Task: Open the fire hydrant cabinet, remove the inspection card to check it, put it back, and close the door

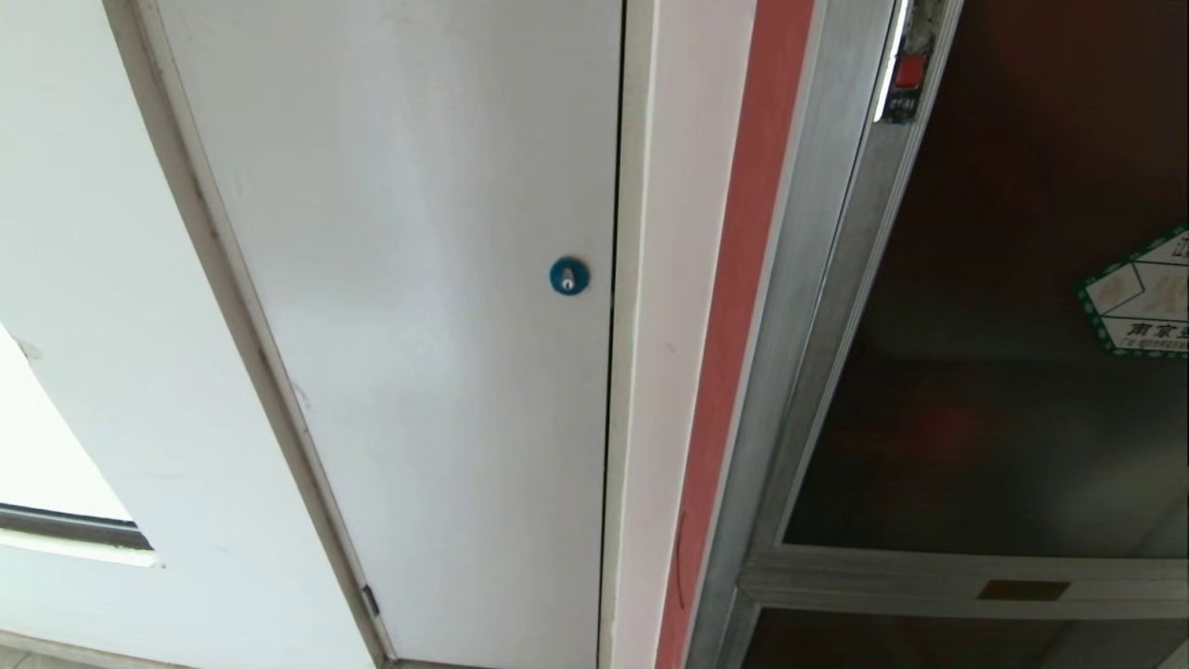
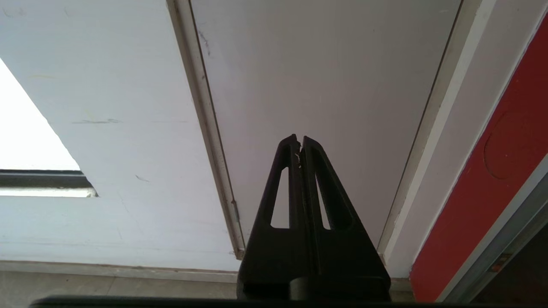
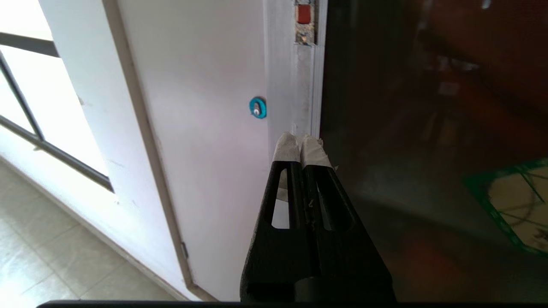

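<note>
- The door (image 1: 1003, 372) is dark tinted glass in a silver frame (small red latch (image 1: 909, 71) near its left edge).
- Right gripper (image 3: 301, 141): taped tips pressed together, empty, near the door's left frame.
- Left gripper (image 2: 299, 141): closed, empty.

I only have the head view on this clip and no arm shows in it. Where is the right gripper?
Observer: The right gripper points at the door's aluminium frame, below the small red latch.
Operator: Jaws open?
Observer: No, shut with nothing between them; its fingertips are wrapped in white tape.
Operator: And the left one?
Observer: The left gripper is shut too, facing the plain white panel, well away from the cabinet.
</note>
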You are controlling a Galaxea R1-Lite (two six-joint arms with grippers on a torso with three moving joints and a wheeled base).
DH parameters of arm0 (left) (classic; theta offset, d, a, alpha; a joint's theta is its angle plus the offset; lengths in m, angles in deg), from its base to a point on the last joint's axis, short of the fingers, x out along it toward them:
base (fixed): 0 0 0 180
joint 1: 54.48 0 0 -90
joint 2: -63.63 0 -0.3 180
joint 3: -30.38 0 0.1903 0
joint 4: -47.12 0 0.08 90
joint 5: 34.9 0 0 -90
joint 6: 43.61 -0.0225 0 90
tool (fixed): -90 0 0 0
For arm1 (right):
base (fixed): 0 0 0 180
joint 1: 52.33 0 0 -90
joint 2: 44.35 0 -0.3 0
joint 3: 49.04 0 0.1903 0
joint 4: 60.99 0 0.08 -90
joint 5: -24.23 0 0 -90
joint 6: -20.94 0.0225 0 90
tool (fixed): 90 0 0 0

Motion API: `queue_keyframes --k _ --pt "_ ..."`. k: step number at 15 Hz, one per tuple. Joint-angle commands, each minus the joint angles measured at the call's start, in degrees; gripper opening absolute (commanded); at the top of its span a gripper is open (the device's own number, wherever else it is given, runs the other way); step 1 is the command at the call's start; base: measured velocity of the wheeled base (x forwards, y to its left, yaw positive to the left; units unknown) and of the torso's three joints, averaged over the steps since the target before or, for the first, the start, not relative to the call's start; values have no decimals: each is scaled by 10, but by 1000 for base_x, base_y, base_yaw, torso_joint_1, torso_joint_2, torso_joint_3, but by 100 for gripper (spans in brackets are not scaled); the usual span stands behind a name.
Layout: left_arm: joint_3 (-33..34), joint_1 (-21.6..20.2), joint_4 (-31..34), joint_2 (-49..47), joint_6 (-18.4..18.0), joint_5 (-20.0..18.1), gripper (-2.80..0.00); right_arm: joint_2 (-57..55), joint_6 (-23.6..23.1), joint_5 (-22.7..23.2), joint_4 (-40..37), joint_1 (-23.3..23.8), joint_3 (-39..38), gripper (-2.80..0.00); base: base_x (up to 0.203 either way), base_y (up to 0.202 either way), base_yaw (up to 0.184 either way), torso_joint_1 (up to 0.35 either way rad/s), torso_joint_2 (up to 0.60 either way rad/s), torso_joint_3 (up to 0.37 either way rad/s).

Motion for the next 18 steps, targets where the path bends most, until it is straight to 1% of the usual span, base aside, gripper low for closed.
queue_keyframes --k 1,2,4,8,11,15,18 --pt "7 0 0 0 0 0 -280 68 5 -6 1 31 -37 -280 0 0 0 0 0 0" --pt "7 0 0 -1 0 0 -280 89 14 -8 1 54 -48 -280 0 0 0 0 0 0" --pt "7 0 0 0 0 0 -280 134 34 -9 0 79 -68 -280 0 0 0 0 0 0" --pt "7 0 0 0 0 0 -280 224 41 -20 -4 128 -133 -280 0 0 0 0 0 0" --pt "7 0 0 0 0 0 -280 295 39 -24 -6 141 -187 -280 0 0 0 0 0 0" --pt "7 0 0 0 0 0 -280 389 31 -27 -7 151 -289 -280 0 0 0 0 0 0" --pt "7 0 0 0 0 0 -280 438 17 -57 -6 153 -363 -280 0 0 0 0 0 0"
